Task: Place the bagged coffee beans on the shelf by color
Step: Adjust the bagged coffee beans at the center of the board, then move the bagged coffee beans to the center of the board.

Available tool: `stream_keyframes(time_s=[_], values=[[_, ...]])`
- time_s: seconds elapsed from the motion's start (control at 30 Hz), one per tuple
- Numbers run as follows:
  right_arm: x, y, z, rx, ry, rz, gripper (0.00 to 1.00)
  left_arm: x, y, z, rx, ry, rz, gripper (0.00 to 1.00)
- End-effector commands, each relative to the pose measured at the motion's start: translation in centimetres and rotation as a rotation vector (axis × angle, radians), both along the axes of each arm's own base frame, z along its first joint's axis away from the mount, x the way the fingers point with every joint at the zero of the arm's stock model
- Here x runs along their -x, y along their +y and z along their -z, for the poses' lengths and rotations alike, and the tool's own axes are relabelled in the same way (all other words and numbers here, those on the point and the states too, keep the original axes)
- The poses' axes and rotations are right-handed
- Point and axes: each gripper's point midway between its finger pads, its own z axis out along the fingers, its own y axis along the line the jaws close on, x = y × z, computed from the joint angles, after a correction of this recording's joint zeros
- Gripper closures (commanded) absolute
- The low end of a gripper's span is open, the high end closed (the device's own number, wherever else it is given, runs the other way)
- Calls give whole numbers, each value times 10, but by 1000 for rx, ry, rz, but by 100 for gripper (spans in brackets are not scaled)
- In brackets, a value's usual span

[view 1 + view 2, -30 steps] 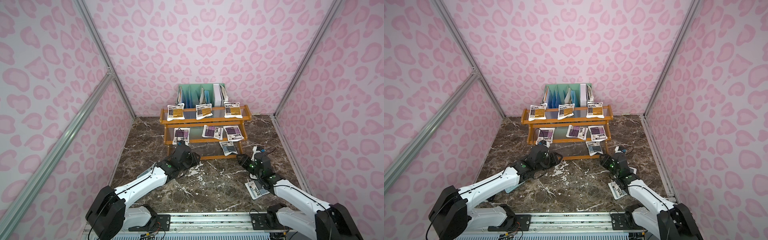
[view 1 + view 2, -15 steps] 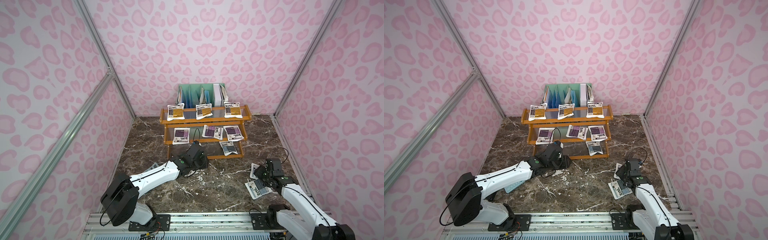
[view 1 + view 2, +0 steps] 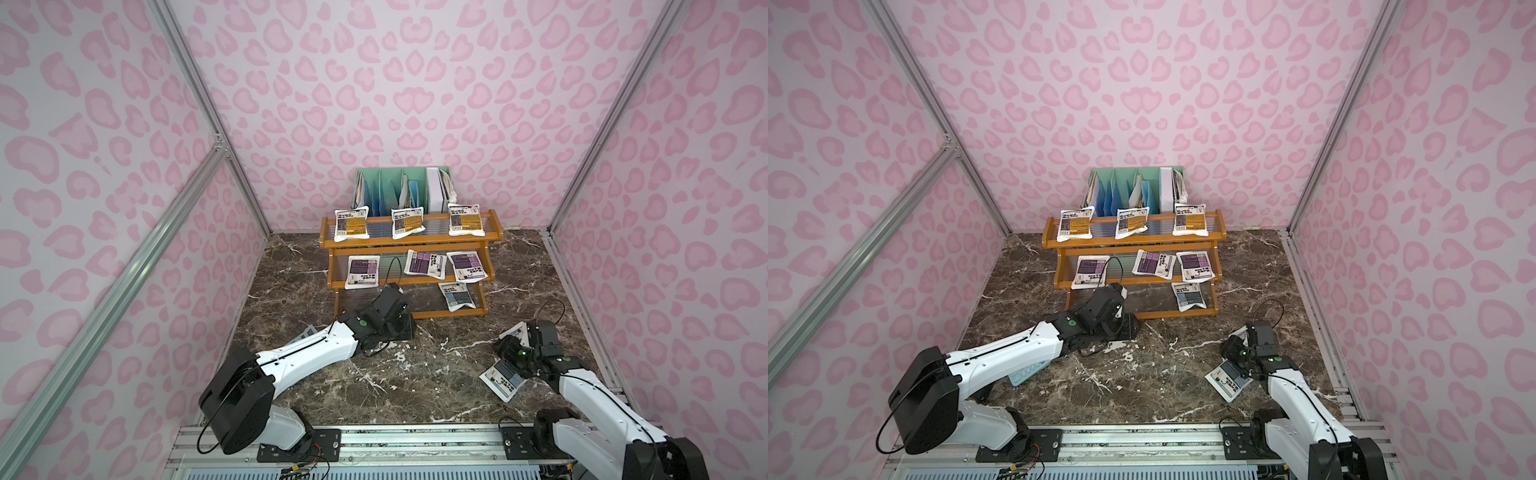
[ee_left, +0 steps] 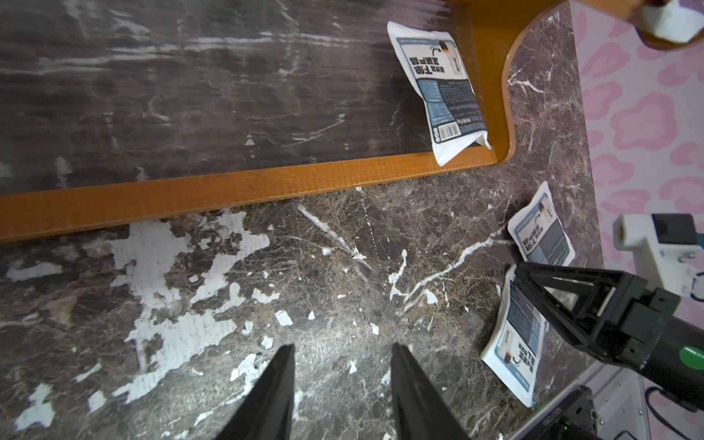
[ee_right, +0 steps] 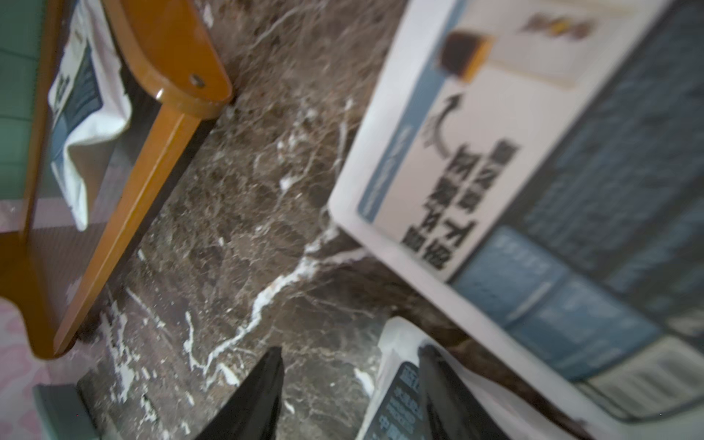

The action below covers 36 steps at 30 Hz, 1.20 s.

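While the right gripper (image 5: 348, 348) hangs near on the right, fingers spread over a grey-blue pouch (image 3: 500, 380), it hides part of a second grey-blue pouch (image 3: 512, 332) behind. A calculator (image 3: 1027, 372) peeks from under the left arm (image 3: 316, 353). Farther in, the left gripper (image 4: 343, 346) is spread too (nothing inside), close to the shelf (image 3: 409, 242). One grey-blue bag (image 3: 457, 296) lies on its low step, purple bags (image 3: 424, 263) on the middle, orange bags (image 3: 407, 222) on top. A green file organizer (image 3: 386, 187) stands behind.
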Motion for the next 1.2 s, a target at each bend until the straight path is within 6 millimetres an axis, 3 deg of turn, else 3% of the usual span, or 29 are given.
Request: stream_keyframes(time_s=[0.0, 0.13, 0.2, 0.4, 0.67, 0.8, 0.9, 1.0, 1.17], values=[[15, 34, 3, -74, 102, -105, 41, 7, -6, -3, 9, 2, 74, 55], [0, 76, -18, -54, 68, -314, 44, 7, -3, 0, -7, 6, 64, 55], [-4, 84, -25, 2, 46, -371, 43, 8, -3, 2, -9, 10, 65, 55], [10, 59, -21, 160, 96, -354, 43, 7, -2, 1, -16, 5, 69, 55], [68, 33, -24, 263, 203, -396, 42, 8, -1, 7, -27, 13, 70, 55], [98, 37, -16, 205, 266, -428, 44, 7, -4, 10, -23, 22, 72, 55], [106, 42, -4, 186, 293, -451, 44, 6, -6, 11, -13, 22, 70, 55], [101, 53, 1, 165, 292, -482, 44, 6, -8, 11, -9, 25, 74, 55], [77, 103, -12, -8, 192, -604, 49, 9, -11, 8, 4, 30, 97, 55]])
